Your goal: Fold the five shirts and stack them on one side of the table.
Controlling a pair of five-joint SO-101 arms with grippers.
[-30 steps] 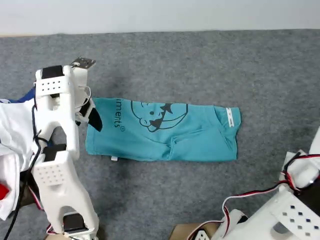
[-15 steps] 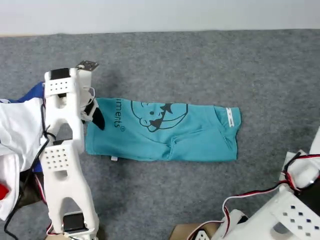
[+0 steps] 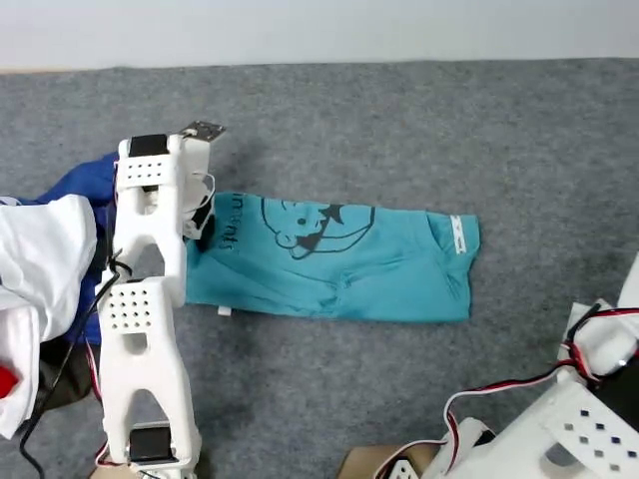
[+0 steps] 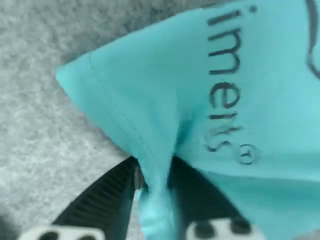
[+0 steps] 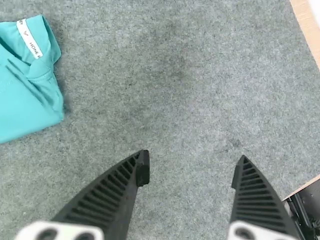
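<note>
A teal shirt [image 3: 339, 264] with a dark print lies folded into a long strip across the middle of the grey table. My left gripper [image 3: 203, 228] is at its left end, shut on the shirt's hem, which bunches up between the black fingers [image 4: 112, 192] in the left wrist view, the teal shirt [image 4: 240, 90] spreading beyond. My right gripper [image 5: 192, 172] stands open over bare grey cloth at the right front, with the teal shirt's collar end [image 5: 27, 85] off to one side.
A heap of other shirts, white [image 3: 35, 269] over blue [image 3: 85, 185], lies at the table's left edge. The right arm's white base and wires [image 3: 559, 409] fill the front right corner. A wooden table edge [image 5: 305, 25] borders the grey cover.
My left gripper has moved to the right and down, and has closed on the teal shirt's left end. More of the blue shirt shows behind the arm.
</note>
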